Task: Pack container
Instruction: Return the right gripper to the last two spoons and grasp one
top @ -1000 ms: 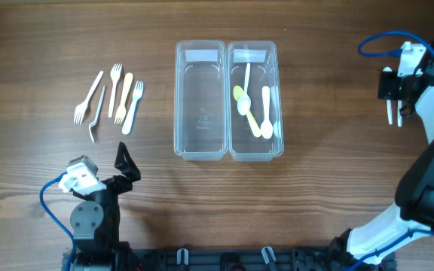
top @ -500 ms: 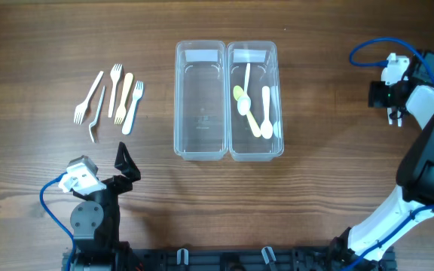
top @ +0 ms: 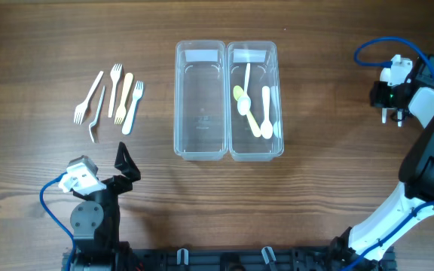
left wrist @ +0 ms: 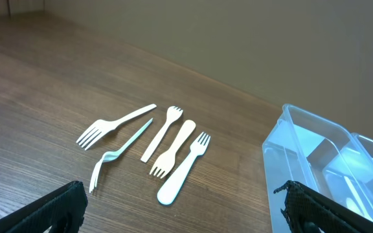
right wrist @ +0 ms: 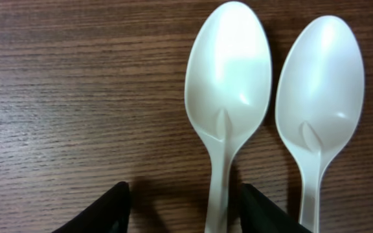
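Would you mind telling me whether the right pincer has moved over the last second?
Yes. In the overhead view the right pincer has shifted toward the clear containers and a little down the image.

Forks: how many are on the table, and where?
5, grouped left of the clear containers: long white fork, thin bent fork, small white fork, cream fork, broad white fork. None seems hidden.
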`<state>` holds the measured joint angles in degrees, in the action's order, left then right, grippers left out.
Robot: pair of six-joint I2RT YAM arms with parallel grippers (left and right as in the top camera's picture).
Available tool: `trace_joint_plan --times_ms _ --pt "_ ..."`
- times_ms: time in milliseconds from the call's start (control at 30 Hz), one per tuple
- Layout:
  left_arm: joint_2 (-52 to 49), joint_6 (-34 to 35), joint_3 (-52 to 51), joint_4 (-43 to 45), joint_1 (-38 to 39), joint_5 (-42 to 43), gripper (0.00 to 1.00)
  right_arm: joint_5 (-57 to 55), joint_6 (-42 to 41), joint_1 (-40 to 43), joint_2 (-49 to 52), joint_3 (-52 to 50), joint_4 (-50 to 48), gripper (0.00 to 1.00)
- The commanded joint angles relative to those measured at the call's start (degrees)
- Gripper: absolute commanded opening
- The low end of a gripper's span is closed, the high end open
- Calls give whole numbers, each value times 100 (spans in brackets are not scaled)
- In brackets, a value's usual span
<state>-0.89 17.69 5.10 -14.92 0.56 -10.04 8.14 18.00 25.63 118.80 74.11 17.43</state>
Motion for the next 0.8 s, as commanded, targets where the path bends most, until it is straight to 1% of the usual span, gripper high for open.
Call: trace_joint_plan --times_ms 0,33,67,133,167,267,467,567,767 --pt "28 -94 -39 24 -46 -52 100 341 -212 28 249 2 170 50" --pt "28 -94 -39 24 -46 -52 100 358 -212 28 249 2 199 38" --pt "28 -94 -39 24 -46 -52 100 358 -214 28 249 2 227 20" --pt "28 -94 -39 24 -46 -52 100 354 -302 28 249 2 229 7" --pt "28 -94 -39 24 -46 -52 100 356 -321 28 249 2 229 4" --pt "28 -96 -39 24 -46 -52 100 356 -446 26 249 2 251 4" --pt "28 -94 -39 24 -46 -52 100 699 -1073 -59 81 4 409 4" --pt "28 -94 -39 24 -46 -52 100 778 -1102 -225 -365 4 490 4" --pt "28 -96 -39 24 -46 -52 100 850 -1115 -734 -1657 4 841 4"
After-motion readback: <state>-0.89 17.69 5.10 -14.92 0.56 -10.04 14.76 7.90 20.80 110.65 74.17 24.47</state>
